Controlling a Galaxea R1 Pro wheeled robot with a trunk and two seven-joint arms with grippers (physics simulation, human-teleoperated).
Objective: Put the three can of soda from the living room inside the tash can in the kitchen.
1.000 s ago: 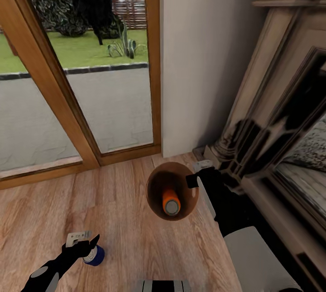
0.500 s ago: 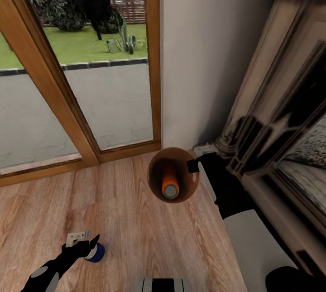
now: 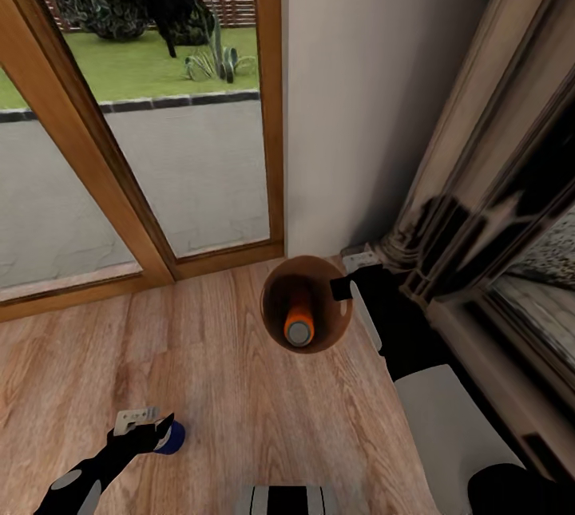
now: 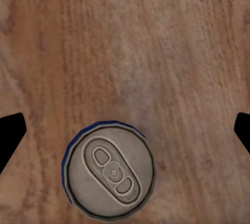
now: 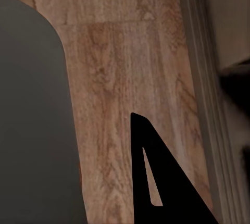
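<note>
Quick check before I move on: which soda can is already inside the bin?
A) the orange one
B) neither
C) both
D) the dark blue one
A: the head view shows the orange can lying inside the bin, while the blue can sits on the wood floor by the left gripper.

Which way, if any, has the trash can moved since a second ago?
Yes. The trash can, held by the right gripper, has shifted toward the wall's foot in the head view.

soda cans: 2 — orange can [image 3: 299, 325], blue can [image 3: 171, 437] | trash can [image 3: 275, 283]: 1
</note>
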